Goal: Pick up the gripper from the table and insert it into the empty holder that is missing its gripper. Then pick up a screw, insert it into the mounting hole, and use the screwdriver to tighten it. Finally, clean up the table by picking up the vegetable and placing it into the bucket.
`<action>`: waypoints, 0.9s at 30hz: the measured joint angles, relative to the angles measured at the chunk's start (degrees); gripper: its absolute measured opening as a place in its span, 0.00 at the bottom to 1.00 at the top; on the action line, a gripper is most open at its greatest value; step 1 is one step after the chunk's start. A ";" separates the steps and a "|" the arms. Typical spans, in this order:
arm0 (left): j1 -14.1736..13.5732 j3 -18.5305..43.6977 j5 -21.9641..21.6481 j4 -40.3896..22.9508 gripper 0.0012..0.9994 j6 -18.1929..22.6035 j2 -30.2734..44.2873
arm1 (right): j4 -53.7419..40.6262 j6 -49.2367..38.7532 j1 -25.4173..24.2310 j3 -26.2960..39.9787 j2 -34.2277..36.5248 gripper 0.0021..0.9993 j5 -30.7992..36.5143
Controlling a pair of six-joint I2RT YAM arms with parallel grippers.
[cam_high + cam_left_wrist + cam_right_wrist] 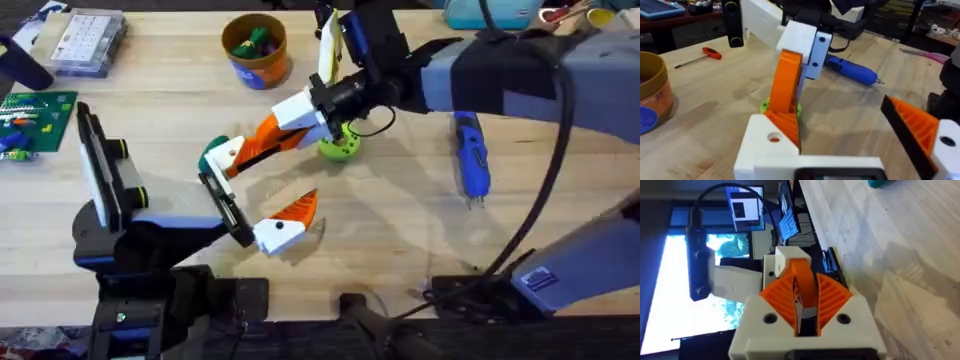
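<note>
The right arm's jaws are clenched on the gripper, the orange ribbed finger with a white base; they carry it above the wooden surface, its long axis slanting down from the wrist toward the left, the tip aimed at the empty holder; that white bracket sits at the upper end of a thin black bar on the blue-and-black stand, and the tip looks to be just at it, though contact cannot be told; the vegetable appears as a teal shape right beside the bracket, partly hidden; the stand's other bracket already bears its twin orange finger nearer the camera; the left arm's jaws are wide open, and the left wrist view looks across at the held finger standing steeply; the right arm is plainly the one placed for the insertion, which likely needs the base lined up with the bracket; the bucket stands well apart at the far side; a blue screwdriver lies to the right.
</note>
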 joint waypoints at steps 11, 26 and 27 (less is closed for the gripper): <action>-0.43 0.02 2.56 -0.12 0.99 1.11 0.00 | -0.33 0.01 0.03 0.00 0.00 0.43 0.99; -0.68 0.02 4.09 -0.26 0.99 2.19 -0.02 | -0.66 -0.46 -8.60 0.00 0.00 0.99 1.55; -0.68 0.00 4.09 -0.24 0.99 2.21 0.00 | -0.66 -0.46 -9.19 0.00 0.00 0.99 1.55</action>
